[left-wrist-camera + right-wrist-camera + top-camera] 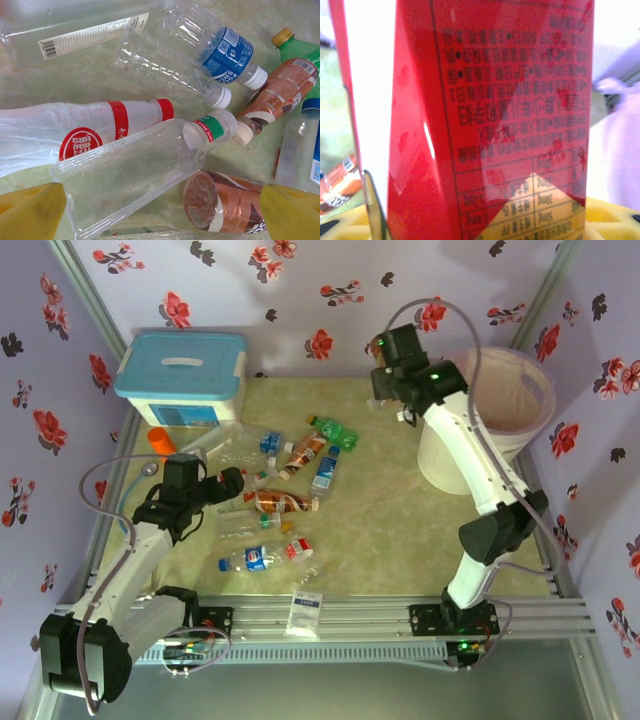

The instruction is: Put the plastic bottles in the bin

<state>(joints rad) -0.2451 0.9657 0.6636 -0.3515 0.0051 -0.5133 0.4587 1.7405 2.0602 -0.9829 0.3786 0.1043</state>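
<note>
Several plastic bottles (281, 502) lie in a heap on the green tabletop left of centre. My left gripper (238, 482) hovers low over them, open. Its yellow fingertips (31, 212) frame a clear bottle with a green neck band (134, 175) and a brown-labelled bottle (231, 205). My right gripper (385, 380) is raised at the back, just left of the bin (541, 390), a tall white tub with a pink liner. In the right wrist view this gripper (490, 222) is shut on a red carton (495, 125), which stands very close to the camera.
A white box with a light-blue lid (181, 379) stands at the back left, with a small orange cylinder (160, 440) in front of it. A paper sachet (303, 612) lies on the front metal rail. Floral walls enclose three sides.
</note>
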